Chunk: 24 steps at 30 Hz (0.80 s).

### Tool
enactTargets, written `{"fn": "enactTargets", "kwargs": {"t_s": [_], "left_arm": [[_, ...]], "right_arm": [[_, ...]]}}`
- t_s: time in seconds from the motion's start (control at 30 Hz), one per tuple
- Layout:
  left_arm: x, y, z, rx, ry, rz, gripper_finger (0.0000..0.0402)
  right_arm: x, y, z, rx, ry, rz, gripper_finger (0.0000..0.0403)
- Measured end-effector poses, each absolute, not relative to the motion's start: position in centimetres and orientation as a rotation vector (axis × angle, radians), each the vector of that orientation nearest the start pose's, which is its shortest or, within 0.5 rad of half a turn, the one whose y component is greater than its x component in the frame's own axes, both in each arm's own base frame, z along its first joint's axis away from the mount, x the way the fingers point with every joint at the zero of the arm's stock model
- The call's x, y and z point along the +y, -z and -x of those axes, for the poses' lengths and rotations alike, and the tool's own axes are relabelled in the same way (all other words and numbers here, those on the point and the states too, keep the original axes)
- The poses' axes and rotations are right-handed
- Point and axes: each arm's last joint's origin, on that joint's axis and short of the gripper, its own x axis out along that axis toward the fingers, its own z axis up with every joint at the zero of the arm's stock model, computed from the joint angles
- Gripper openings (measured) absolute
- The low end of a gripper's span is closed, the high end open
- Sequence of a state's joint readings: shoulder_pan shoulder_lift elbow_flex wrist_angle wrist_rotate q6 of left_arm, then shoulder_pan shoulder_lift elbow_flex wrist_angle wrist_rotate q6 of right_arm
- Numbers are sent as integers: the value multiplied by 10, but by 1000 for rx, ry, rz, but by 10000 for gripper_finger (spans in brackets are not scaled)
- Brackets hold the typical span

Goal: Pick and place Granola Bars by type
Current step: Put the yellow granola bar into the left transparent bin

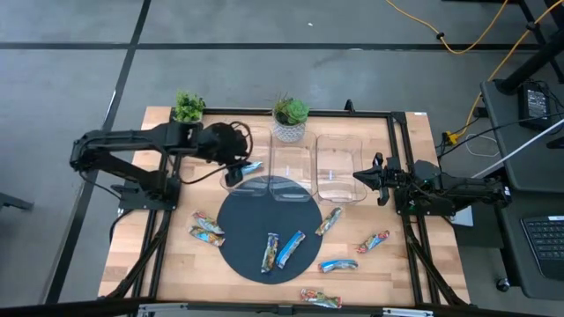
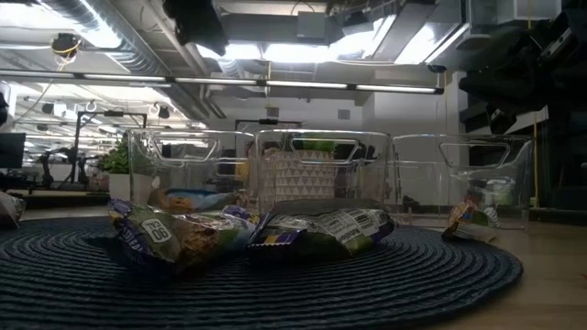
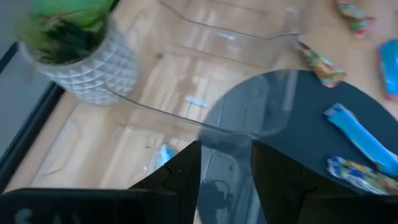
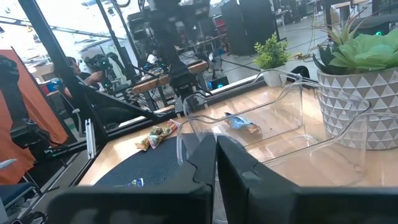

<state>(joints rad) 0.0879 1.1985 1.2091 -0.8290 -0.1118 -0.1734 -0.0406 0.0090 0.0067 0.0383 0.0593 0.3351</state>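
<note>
Table [image 1: 176, 255]: bar [image 1: 249, 167] in bin [image 1: 231, 176], below left fingers [image 3: 180, 174].

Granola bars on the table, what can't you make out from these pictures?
- Wrapper print: bars too small in the high view.
- Bar in the left bin: partly hidden under the left gripper.
- Low view: front bars block those behind.
- Bottom-edge bar: near the high view's frame edge.

Three bins [image 1: 293, 167] stand behind the mat [image 1: 268, 227]; bars [image 1: 280, 251] lie on it.
</note>
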Motion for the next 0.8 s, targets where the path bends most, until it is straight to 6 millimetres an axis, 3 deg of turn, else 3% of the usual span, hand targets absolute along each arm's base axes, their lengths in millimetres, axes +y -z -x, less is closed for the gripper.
{"fn": "enactTargets", "kwargs": {"t_s": [0.37,0.8], "left_arm": [[-39,-333,-207,1026,-20,147,130],[-94,-332,-188,1035,-17,229,130]], "right_arm": [[-6,-169,-98,-52,93,-335,19],[-6,-169,-98,-52,93,-335,19]]}}
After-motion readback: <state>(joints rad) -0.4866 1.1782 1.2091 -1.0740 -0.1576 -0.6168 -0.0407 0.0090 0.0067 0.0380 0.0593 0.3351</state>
